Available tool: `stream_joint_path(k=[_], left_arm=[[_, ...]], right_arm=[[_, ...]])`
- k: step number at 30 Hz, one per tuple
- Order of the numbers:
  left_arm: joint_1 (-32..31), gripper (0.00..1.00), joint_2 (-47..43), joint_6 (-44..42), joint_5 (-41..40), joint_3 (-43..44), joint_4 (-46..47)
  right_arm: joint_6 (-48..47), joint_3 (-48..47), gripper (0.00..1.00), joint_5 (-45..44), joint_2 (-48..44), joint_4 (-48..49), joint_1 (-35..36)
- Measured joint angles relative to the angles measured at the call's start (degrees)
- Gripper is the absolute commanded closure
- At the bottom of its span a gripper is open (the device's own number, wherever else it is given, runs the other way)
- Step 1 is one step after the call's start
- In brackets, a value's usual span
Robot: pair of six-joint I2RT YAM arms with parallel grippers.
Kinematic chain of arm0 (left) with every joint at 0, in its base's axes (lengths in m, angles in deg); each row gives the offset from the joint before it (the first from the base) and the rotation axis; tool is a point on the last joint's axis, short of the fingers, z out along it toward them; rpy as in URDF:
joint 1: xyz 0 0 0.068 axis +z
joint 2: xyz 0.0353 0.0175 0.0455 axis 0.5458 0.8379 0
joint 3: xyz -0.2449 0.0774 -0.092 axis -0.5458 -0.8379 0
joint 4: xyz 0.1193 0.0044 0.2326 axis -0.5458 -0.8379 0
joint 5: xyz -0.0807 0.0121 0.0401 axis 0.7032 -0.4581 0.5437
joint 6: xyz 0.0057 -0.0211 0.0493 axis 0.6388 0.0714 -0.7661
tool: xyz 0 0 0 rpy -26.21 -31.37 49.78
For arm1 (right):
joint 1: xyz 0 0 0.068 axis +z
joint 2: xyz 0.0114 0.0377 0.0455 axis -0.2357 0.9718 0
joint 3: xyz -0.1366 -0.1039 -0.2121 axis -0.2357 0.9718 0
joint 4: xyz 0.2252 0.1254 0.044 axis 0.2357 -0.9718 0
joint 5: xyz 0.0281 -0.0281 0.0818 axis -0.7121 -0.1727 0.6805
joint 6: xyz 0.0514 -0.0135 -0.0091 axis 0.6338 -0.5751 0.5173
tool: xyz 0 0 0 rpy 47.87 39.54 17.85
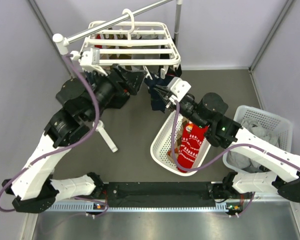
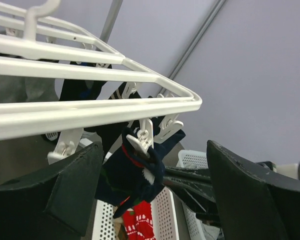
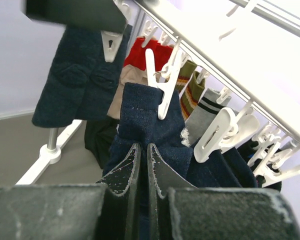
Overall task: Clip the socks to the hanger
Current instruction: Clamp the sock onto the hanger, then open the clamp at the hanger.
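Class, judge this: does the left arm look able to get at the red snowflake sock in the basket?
Probably yes: the left gripper is open and the red sock lies uncovered in its basket, though the right arm hangs close over its far end.

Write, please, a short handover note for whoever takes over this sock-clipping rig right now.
Left gripper: open, fingers either side of the navy sock at the hanger's corner.
Right gripper: shut on the navy sock, just below a white clip.
Done: that clip grips the navy sock's top edge.
Left: let go with the right gripper; a red snowflake sock lies in the tilted basket, not yet clipped.
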Motion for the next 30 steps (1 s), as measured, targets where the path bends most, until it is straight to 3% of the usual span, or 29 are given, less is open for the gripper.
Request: stream_joint_path(k=[6,12,30], left_arm=[[0.0,0.13,-6.88,-5.27,-0.48,-2.93,0.28],[0.0,0.2,-10.73,-10.43,-3.82,-4.85,-0.98],[0.0,0.29,-4.44,-19.82,-5.62,-7.45,1.97]], right_arm=[[0.09,0.02,1.0,-2.75,0.37,0.76,0.0],[0.13,0.15,1.0,-5.03,0.48,1.33,0.0],[0.7,1.38,1.0,-5.57,0.96,3.82,-1.46]])
